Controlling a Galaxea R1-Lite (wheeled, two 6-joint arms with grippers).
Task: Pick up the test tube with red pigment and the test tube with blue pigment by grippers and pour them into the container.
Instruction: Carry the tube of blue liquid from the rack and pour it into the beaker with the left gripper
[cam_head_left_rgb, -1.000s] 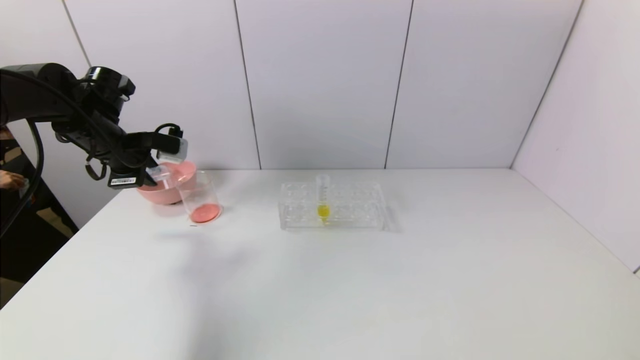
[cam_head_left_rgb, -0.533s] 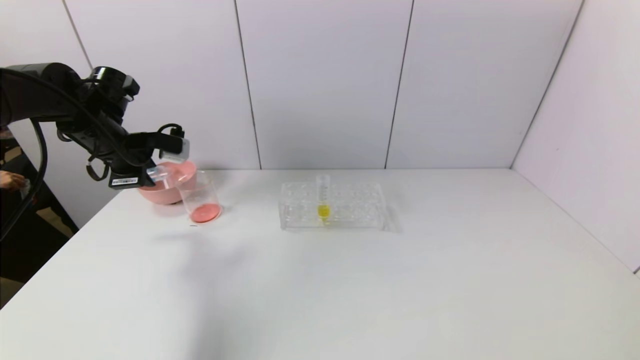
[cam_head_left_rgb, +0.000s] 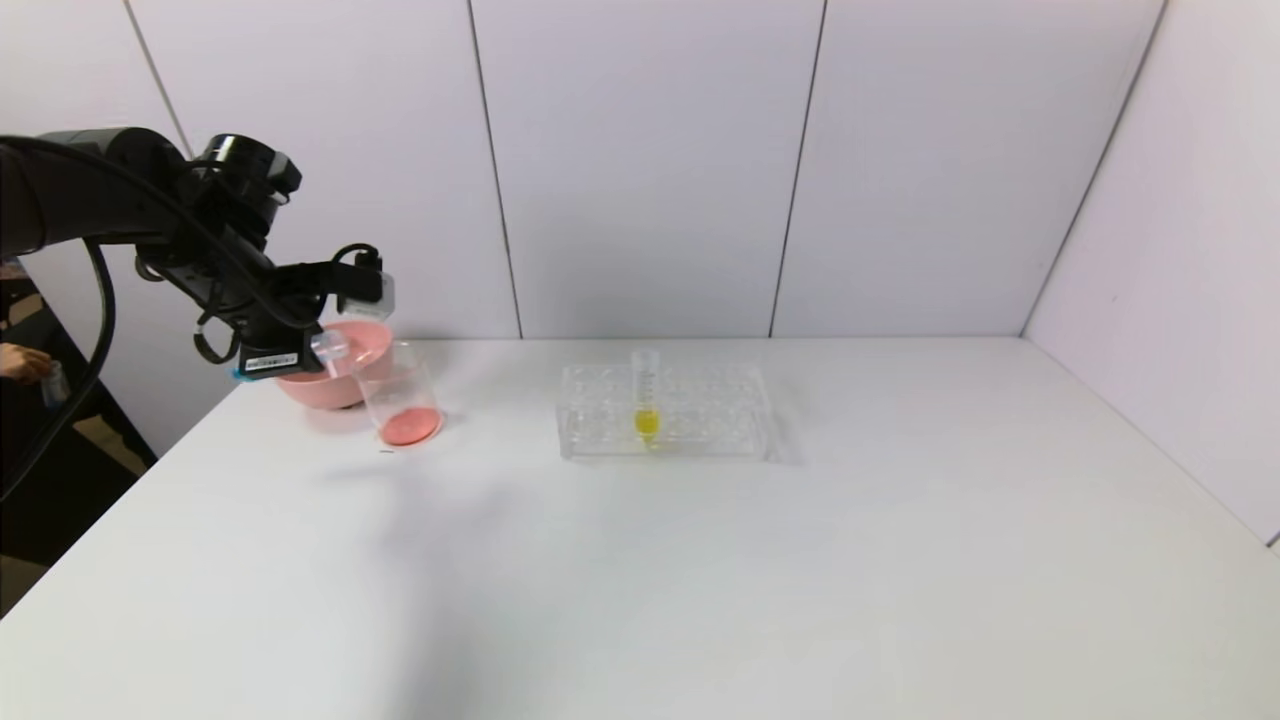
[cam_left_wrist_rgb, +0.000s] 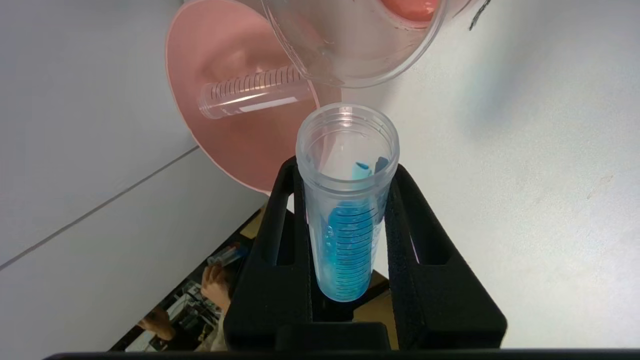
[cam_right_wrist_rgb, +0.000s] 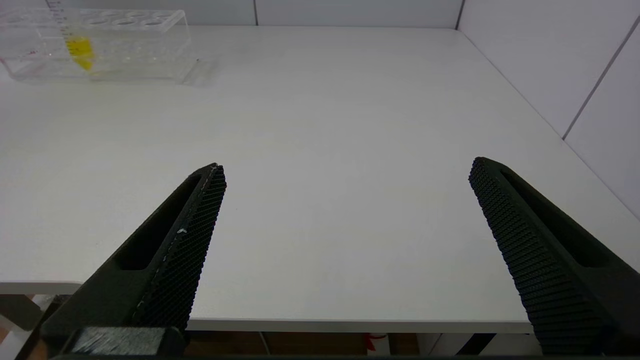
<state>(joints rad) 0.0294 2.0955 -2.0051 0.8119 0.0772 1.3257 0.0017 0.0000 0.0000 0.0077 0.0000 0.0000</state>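
My left gripper (cam_head_left_rgb: 312, 347) (cam_left_wrist_rgb: 346, 167) is shut on the test tube with blue pigment (cam_left_wrist_rgb: 347, 210) (cam_head_left_rgb: 328, 349). The tube lies tilted, with its open mouth toward the container (cam_head_left_rgb: 399, 393) (cam_left_wrist_rgb: 356, 42). Blue liquid spreads along the tube's inside toward the mouth, which sits just short of the container's rim. Red liquid (cam_head_left_rgb: 411, 426) covers the container's bottom. No tube with red pigment in it is in view. My right gripper (cam_right_wrist_rgb: 345, 170) hangs open and empty over the table's near edge.
Behind the container stands a pink bowl (cam_head_left_rgb: 335, 380) (cam_left_wrist_rgb: 240, 140), and an empty clear graduated tube (cam_left_wrist_rgb: 255, 93) lies in it. A clear rack (cam_head_left_rgb: 700, 412) (cam_right_wrist_rgb: 130, 45) at mid-table holds a yellow-liquid tube (cam_head_left_rgb: 646, 395) (cam_right_wrist_rgb: 80, 50). White walls close the back and right.
My left arm has shifted a little to the right, bringing the blue tube's mouth closer to the container's rim. Nothing else moved.
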